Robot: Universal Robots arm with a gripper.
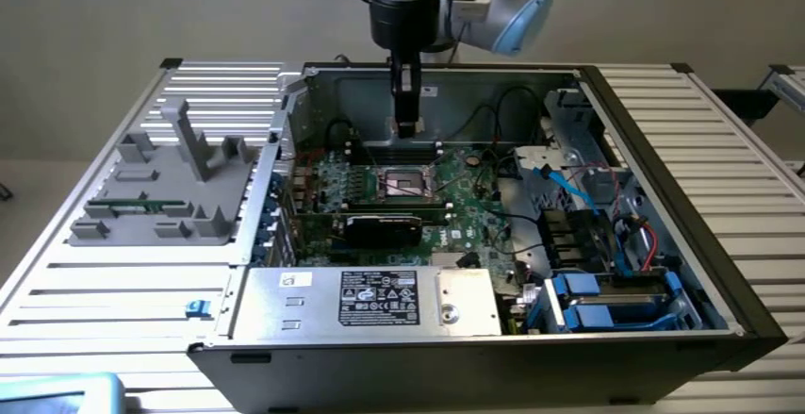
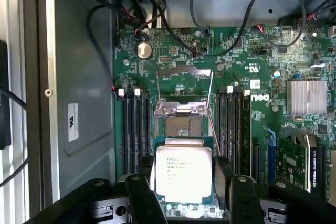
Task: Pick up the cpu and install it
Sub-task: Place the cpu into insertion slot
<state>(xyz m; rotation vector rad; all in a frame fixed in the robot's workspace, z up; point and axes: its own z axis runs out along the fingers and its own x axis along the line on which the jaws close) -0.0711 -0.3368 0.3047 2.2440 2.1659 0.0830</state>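
Two dark fingers (image 2: 140,198) of the gripper (image 2: 186,195) are pinching the cpu (image 2: 184,169) by opposite edges, so the jaws are standing fairly wide, closed on the chip rather than gaping free. We are reading that edge grip as deliberate: it is keeping the printed silver lid facing the camera and the contact side turned down toward the motherboard (image 2: 252,51). Just beyond the chip, the socket (image 2: 181,125) is lying bare, and its load plate (image 2: 185,73) is standing swung back, leaving the way in open. We are judging that the chip is hanging over the board near the socket, not yet seated. Memory slots (image 2: 134,129) are flanking the socket on both sides. Farther off, the arm is reaching straight down into the open case (image 1: 353,93).
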